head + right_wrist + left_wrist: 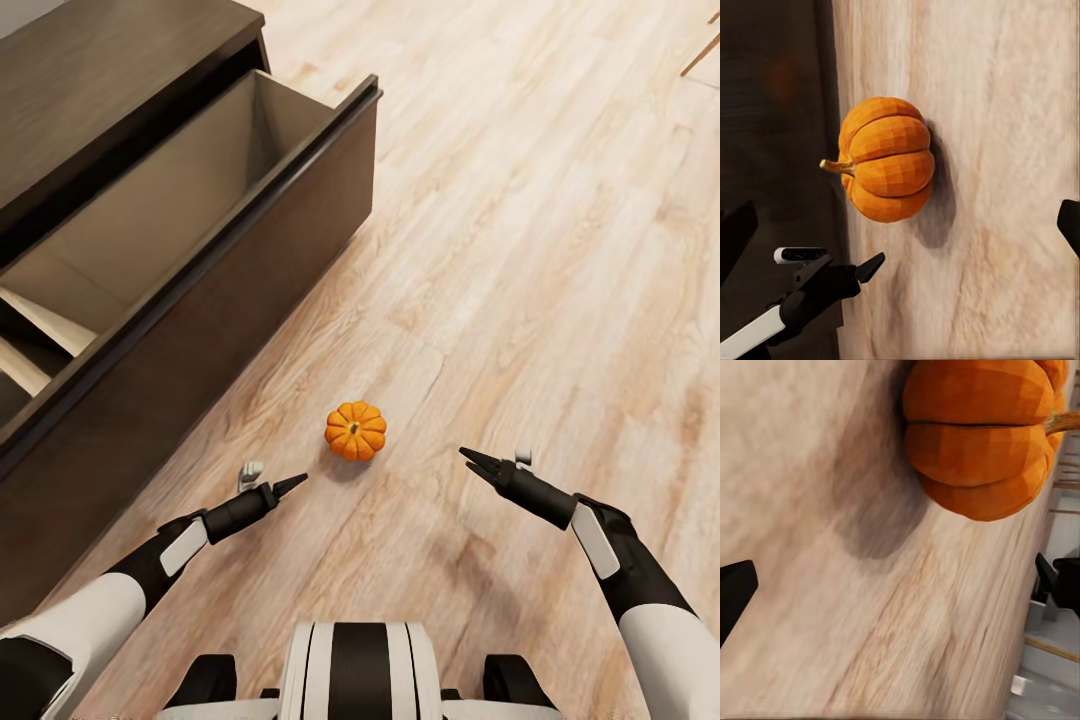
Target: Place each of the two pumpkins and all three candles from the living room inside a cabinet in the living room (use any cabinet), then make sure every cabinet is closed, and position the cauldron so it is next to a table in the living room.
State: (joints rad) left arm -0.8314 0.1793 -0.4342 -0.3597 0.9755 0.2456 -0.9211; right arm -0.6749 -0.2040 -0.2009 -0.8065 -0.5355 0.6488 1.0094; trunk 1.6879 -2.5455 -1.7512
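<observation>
One small orange ribbed pumpkin (pixel 355 430) sits on pale wood-plank floor (pixel 520 260), ahead of your two pincers and between them, touching neither. Left pincer (pixel 292 485) is near pumpkin, low over floor, fingers look parted, holding nothing. Right pincer (pixel 472 462) is a bit farther, fingers parted, empty. Long dark-brown wood cabinet (pixel 90 90) stands beyond left pincer, drawer (pixel 200 300) pulled out, pale beige inside.

Pumpkin (pixel 355 430) right of open cabinet (pixel 200 330)

Frame edge cuts off the cabinet (pixel 120 250)
</observation>
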